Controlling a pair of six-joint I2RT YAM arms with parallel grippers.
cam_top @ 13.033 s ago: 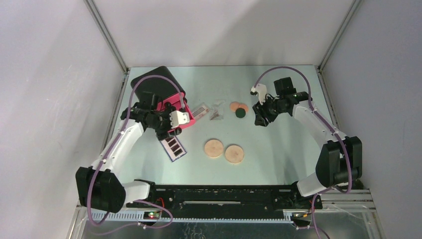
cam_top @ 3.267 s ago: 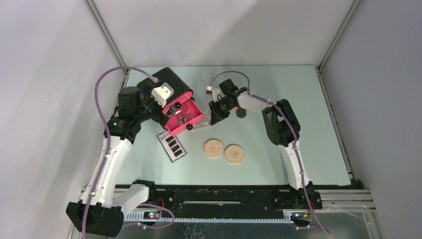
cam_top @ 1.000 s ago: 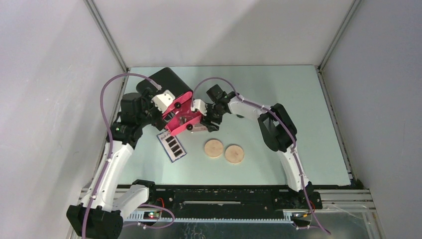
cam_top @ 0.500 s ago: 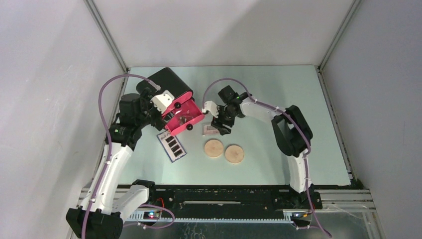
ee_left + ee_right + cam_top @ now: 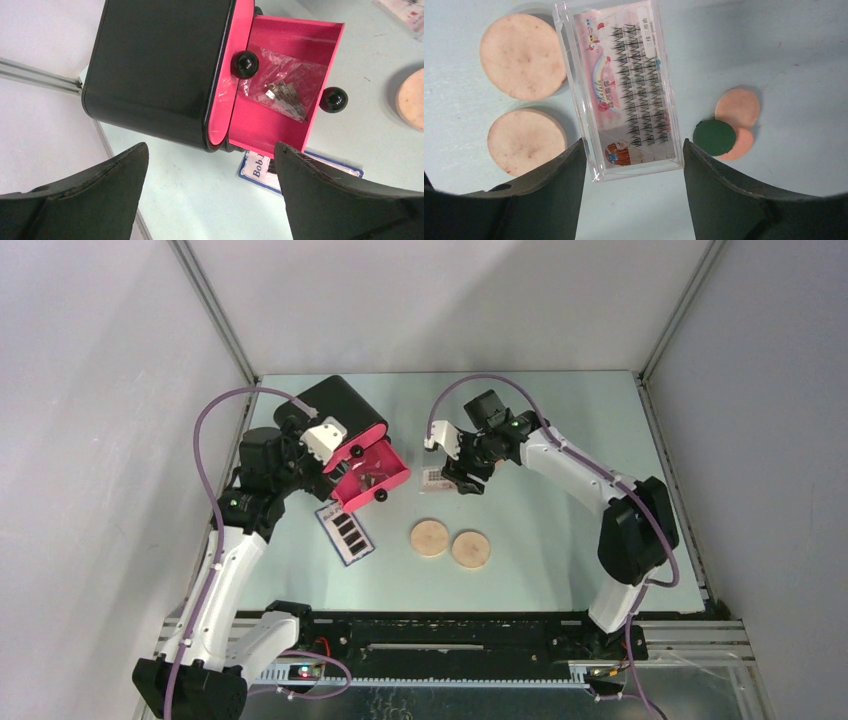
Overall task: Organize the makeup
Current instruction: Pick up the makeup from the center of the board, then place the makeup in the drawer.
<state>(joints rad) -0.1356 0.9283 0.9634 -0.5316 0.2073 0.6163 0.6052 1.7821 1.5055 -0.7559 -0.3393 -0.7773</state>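
The makeup lies spread on the pale table. My right gripper [image 5: 452,478] [image 5: 633,145] is shut on a clear lash case [image 5: 432,480] [image 5: 624,85], gripping its near end well above the table. Two tan discs [image 5: 430,537] [image 5: 471,549] lie in front of it. A dark-green round [image 5: 714,137] rests on two peach rounds [image 5: 737,107]. The black box [image 5: 335,405] has one pink drawer [image 5: 260,130] pulled out, with a clear packet [image 5: 280,90] inside. My left gripper [image 5: 335,452] [image 5: 210,150] hangs open above the box's front. The flat palette [image 5: 347,533] lies beside the drawer.
The box stands close to the left wall rail [image 5: 240,440]. Two black knobs [image 5: 245,64] [image 5: 333,99] stick out from the drawer fronts. The right arm's elbow [image 5: 635,530] sits over the table's right side.
My right gripper has drawn back from the open drawer, moving right and toward the table's far side with the lash case in it. The left arm has stayed in place.
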